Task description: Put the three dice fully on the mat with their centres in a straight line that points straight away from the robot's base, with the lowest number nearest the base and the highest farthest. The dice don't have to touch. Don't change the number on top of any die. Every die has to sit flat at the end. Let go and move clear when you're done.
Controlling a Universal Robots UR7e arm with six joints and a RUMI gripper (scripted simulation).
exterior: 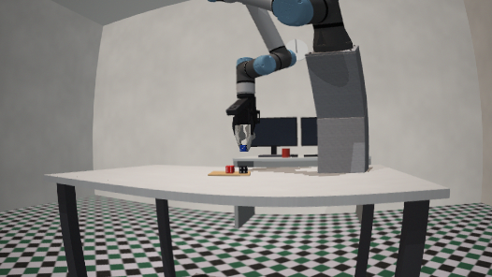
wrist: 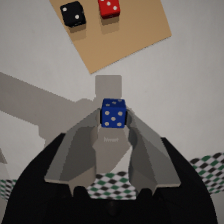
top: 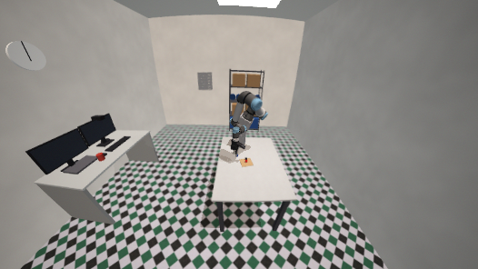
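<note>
My gripper (wrist: 113,110) is shut on a blue die (wrist: 113,113) that shows five pips on top. It holds the die in the air above the white table, short of the near edge of the tan mat (wrist: 112,31). In the exterior view the blue die (exterior: 243,148) hangs well above the mat (exterior: 229,173). A black die (wrist: 73,13) showing two pips and a red die (wrist: 109,7) showing three pips sit flat on the mat, side by side. They also show in the exterior view as the red die (exterior: 229,168) and the black die (exterior: 243,169).
The white table (top: 252,170) carries the robot's grey base pedestal (exterior: 338,112) at one end. A desk with monitors (top: 73,143) stands off to the side, and a shelf with boxes (top: 246,86) stands at the back wall.
</note>
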